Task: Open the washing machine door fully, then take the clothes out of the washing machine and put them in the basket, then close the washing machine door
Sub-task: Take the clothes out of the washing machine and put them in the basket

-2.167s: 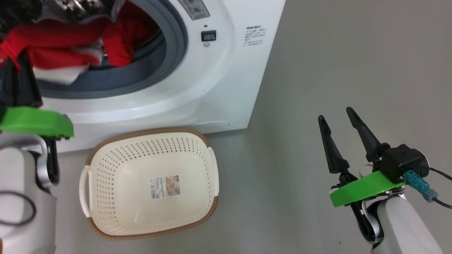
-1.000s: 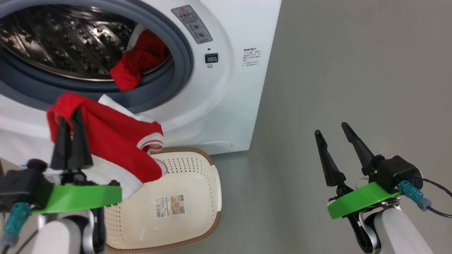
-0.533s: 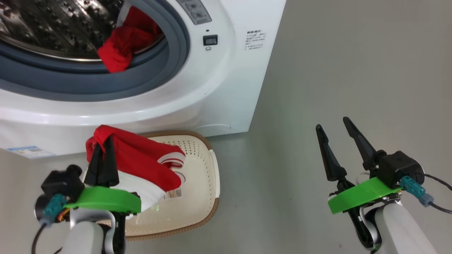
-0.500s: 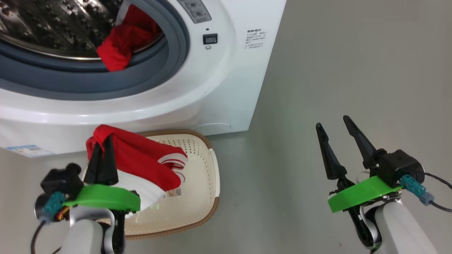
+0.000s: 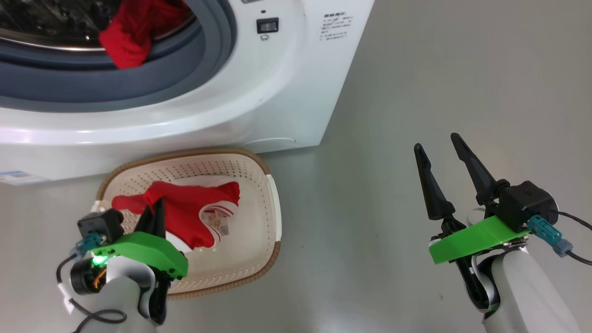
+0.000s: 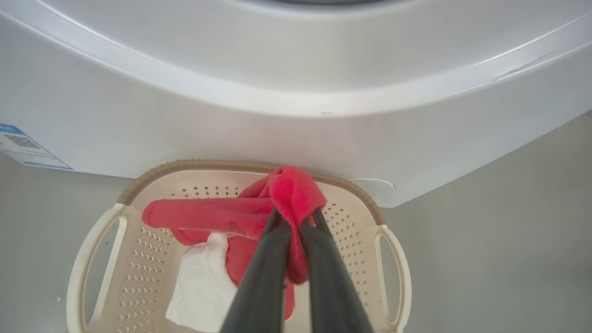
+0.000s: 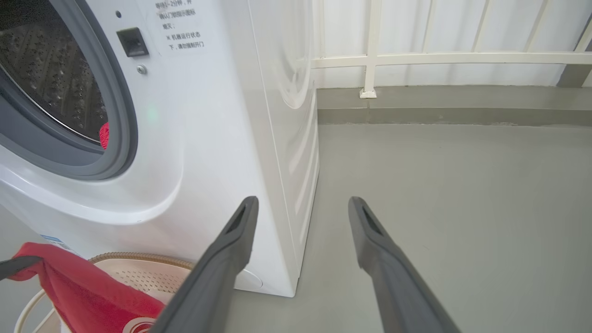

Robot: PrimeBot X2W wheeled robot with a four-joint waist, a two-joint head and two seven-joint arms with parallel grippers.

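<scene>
**Red garment lowered into the basket, one more in the drum**

We record a bright red soft fabric garment with a white part, pinched at one fold by the left gripper. Its two long dark fingers are pressed together on the cloth. The red garment hangs from that fold down into the small cream-white perforated plastic basket with the brown woven-look rim. One red end spreads toward the basket's left side, and the white part lies low inside it. We cannot tell whether the cloth rests its weight on the basket bottom. The paper sticker on that bottom shows partly past the edge of the cloth.

The basket stands on the grey floor, just in front of the big white boxy front-loading washing machine. Its far rim is close to the machine's lower front panel. A small blue label sits on that panel, to the left of the basket.

In the machine's round opening, a second red garment lies bunched at the lower right of the perforated steel drum. It spills onto the grey rubber ring.

The right gripper is over bare floor to the right, well apart from both the basket and the washing machine. Its fingers are spread wide, with nothing between them.
</scene>
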